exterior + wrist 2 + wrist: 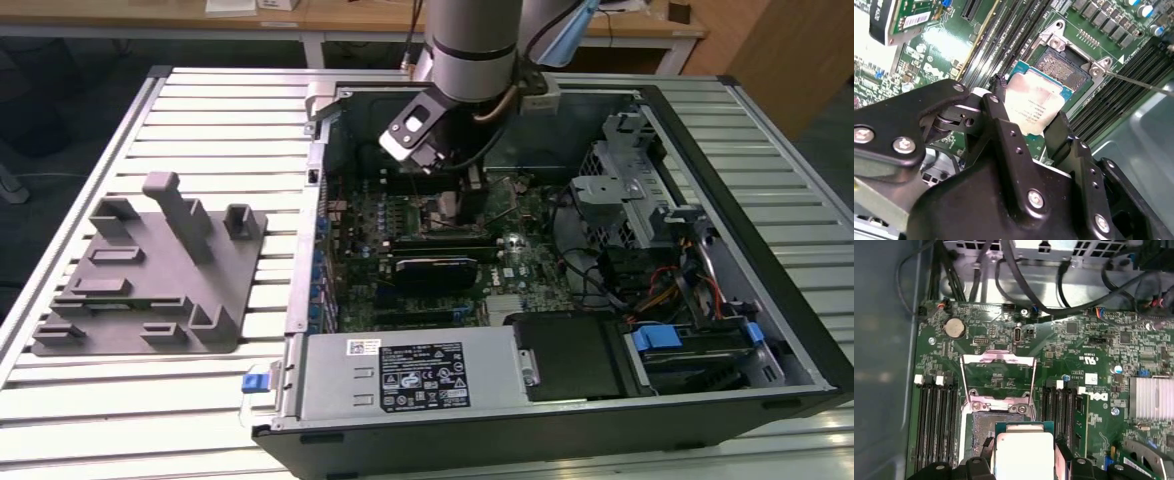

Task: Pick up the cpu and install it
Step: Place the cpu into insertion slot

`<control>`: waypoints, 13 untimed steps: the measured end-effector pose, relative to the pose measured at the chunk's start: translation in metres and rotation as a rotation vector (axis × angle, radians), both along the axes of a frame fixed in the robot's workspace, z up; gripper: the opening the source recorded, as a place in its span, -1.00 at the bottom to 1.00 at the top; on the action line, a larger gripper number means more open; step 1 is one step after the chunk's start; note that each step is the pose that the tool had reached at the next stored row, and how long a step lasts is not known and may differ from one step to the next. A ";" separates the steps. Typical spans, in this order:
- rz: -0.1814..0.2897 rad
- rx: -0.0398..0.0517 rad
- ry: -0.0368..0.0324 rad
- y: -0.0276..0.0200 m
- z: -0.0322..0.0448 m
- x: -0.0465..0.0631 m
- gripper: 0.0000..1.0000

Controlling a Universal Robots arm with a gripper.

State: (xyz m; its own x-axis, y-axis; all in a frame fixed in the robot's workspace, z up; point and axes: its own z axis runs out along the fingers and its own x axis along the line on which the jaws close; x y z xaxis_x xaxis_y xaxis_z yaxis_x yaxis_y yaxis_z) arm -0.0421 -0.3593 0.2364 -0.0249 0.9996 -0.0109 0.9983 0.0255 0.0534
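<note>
Silvery cpu (1041, 97) is hanging clamped in the gripper (1027, 111) over the open socket (1064, 67); seating is demanding square, level alignment.

The open CPU socket (1061, 67) is being partly overhung by the cpu (1031, 102). Room beside it is being narrowed by RAM slots (936, 425) and by the opened load plate (998, 358).

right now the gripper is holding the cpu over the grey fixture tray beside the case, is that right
No. The gripper holds the cpu, but over the open socket on the motherboard inside the case, not the grey fixture tray, which lies outside it on the exterior view's left. The second wrist view shows it.
</note>
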 end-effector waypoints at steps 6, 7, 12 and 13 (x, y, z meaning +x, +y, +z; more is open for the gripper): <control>-0.040 0.0000 0.0000 0.0017 -0.0023 0.000 0.09; -0.040 -0.0007 0.0000 0.0024 -0.0028 0.000 0.09; -0.040 -0.0372 -0.0007 0.0071 -0.0067 0.000 0.09; -0.040 -0.0434 -0.0008 0.0079 -0.0075 0.000 0.09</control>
State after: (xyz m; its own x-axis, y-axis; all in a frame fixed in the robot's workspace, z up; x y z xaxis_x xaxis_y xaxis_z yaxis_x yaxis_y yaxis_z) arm -0.0422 -0.3513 0.2288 0.0153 0.9984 -0.0543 0.9985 -0.0123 0.0539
